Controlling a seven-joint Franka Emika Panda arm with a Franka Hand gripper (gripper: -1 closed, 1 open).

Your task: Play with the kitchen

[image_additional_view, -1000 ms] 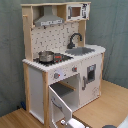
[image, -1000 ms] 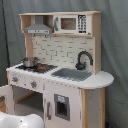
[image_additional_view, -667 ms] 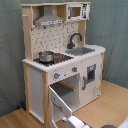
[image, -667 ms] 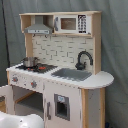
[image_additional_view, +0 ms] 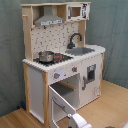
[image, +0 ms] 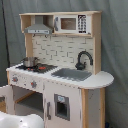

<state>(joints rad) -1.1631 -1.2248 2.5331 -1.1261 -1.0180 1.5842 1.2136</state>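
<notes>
The kitchen (image: 60,75) (image_additional_view: 62,60) is a tall toy of white and pale wood. It has a black stovetop (image: 35,67) (image_additional_view: 52,58), a grey sink (image: 71,74) (image_additional_view: 82,50) and a black faucet (image: 82,59) (image_additional_view: 74,39). A small metal pot (image: 29,61) (image_additional_view: 45,56) sits on the stovetop. The hood (image: 37,30) (image_additional_view: 50,21) and microwave (image: 72,23) (image_additional_view: 77,11) are up top. The oven door (image_additional_view: 62,102) hangs open. Only a white part of my arm shows at the bottom edge in both exterior views, with the gripper (image_additional_view: 80,121) low in front of the open oven door.
A grey curtain (image: 115,45) (image_additional_view: 112,35) hangs behind the kitchen. The kitchen stands on a wooden floor (image_additional_view: 107,105). A second cabinet door with a dark window (image: 61,106) (image_additional_view: 91,73) is closed under the sink.
</notes>
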